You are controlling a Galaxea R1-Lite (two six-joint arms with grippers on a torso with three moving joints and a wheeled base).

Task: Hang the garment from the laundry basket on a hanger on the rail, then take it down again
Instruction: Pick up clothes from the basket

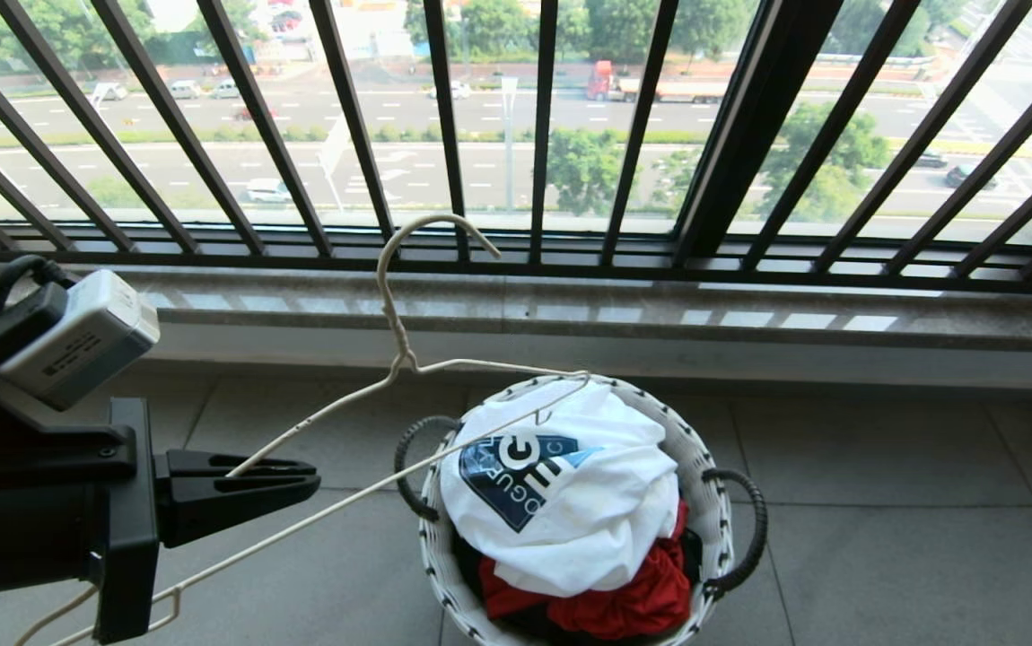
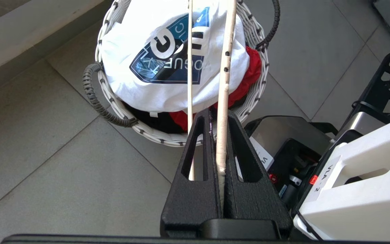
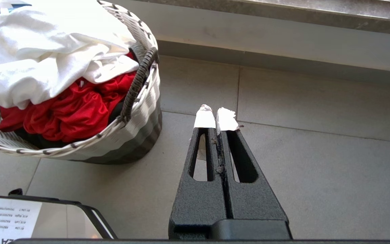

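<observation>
The hanger (image 1: 408, 359), clamped in the left claw (image 1: 301, 480), slants across the laundry basket (image 1: 704, 467), its far end over the rim, barring a straight drop onto the garment (image 1: 570, 484) from the left. Bare floor (image 1: 911, 538) lies open to the basket's right. The window railing (image 1: 624, 135) and ledge (image 1: 749, 314) close off the far side.

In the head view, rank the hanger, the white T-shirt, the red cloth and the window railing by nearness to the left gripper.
1. hanger: clamped in the left gripper.
2. white T-shirt: topmost in the basket, rightward.
3. red cloth: under it, basket's near side.
4. window railing: farthest, behind the sill.
</observation>
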